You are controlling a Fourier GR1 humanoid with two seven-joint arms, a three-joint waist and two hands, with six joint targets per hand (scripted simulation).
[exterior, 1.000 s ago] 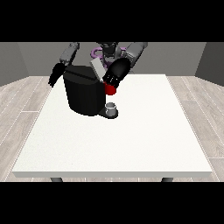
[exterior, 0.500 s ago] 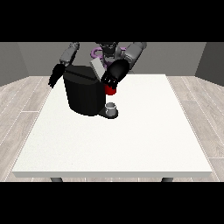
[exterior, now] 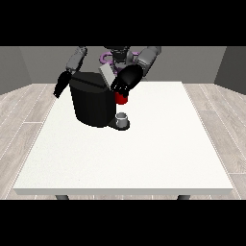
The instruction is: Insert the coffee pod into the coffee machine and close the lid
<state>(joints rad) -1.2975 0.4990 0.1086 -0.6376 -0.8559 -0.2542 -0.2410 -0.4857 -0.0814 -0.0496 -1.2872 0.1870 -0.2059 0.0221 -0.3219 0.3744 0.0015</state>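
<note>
— Start at the near edge. What's there?

— The white table [exterior: 125,158], bare across its front half. Farther back a small grey thing [exterior: 122,117] sits on the dark base at the foot of the coffee machine [exterior: 92,102]. It might be a cup or the pod; I cannot tell which.

— And the machine itself?

— A black block on the table's far left part, with a grey lid [exterior: 106,75] standing tilted up at its top. A red thing at the machine [exterior: 121,98] shows at its upper right side, above the grey thing.

— The hands?

— The hand at the view's right [exterior: 123,84] hangs just over the red thing, fingers pointing down, seemingly touching it. Whether they curl round it or lie straight I cannot tell. The hand at the view's left [exterior: 61,87] hangs beside the machine's far left edge, apart from it, holding nothing, fingers fairly straight and pointing down.
</note>
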